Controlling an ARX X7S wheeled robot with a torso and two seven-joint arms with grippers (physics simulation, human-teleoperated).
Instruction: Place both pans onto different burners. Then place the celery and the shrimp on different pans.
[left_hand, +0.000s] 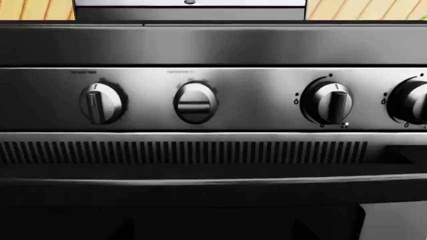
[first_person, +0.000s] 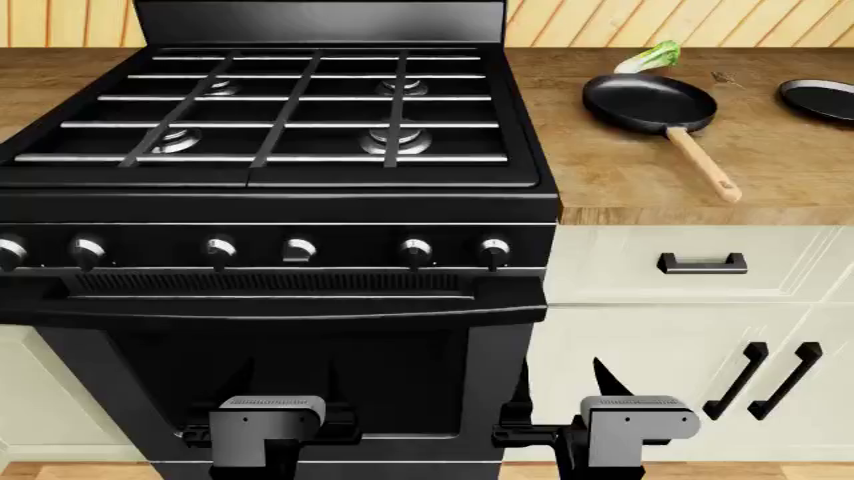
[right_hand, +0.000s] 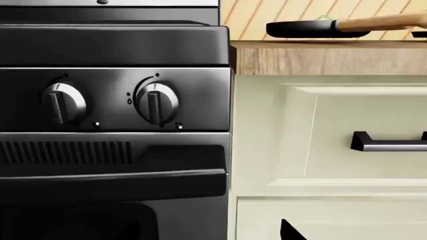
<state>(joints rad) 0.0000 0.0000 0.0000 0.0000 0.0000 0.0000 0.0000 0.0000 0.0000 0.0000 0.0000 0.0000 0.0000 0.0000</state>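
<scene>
Still, both pans sit off the stove.

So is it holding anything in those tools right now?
Nothing is held. Both tools, left and right, hang low before the oven, far from the wooden-handled pan on the counter.

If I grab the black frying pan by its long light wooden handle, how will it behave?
The black frying pan is probably rigid. Its bowl likely outweighs the wooden handle, so it may droop bowl-down. Lying flat on the wooden counter, it should slide, not roll.
</scene>
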